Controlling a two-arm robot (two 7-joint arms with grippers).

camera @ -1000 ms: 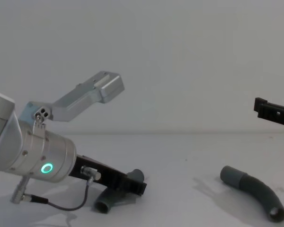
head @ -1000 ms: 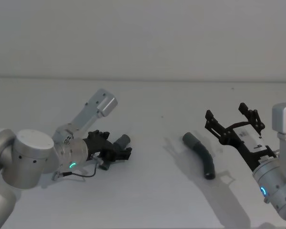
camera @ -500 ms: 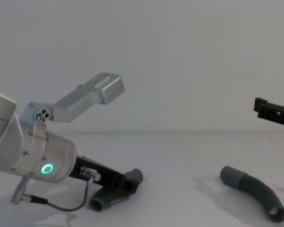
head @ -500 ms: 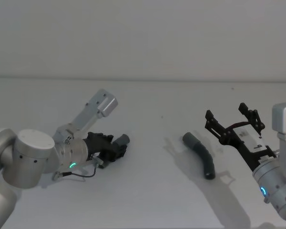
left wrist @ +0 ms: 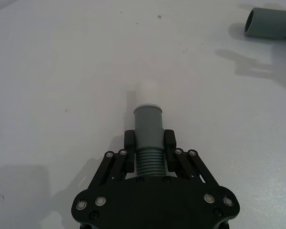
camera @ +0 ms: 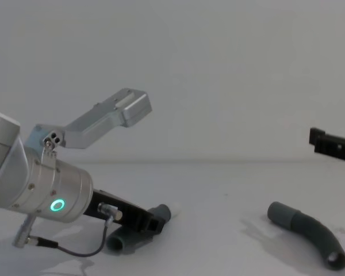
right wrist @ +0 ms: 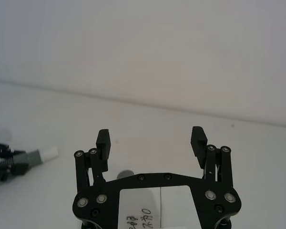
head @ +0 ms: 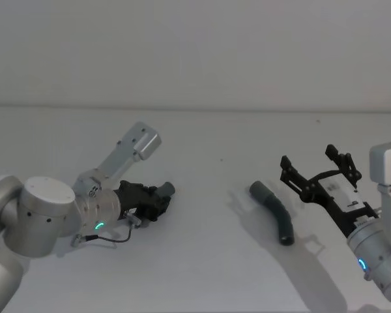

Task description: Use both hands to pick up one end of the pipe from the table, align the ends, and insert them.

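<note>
— The left gripper (head: 158, 199) has barely moved since a second ago, and its jaws are closed on the first pipe piece (left wrist: 148, 160).
— Same on my feed: I see the jaws clamped on the ribs just behind the cuff (left wrist: 148, 125), grey tip (left wrist: 147, 89) pointing away from the wrist, down by the tabletop (head: 208, 261).
— And the right gripper (head: 313, 160)?
— I have it hanging with its jaws wide, to the right of the second pipe piece (head: 277, 212) and not touching it. That piece lies flat on the tabletop, well apart from the first.

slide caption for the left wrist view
Left hand shut on a ribbed pipe piece, grey cuff sticking out.
</note>
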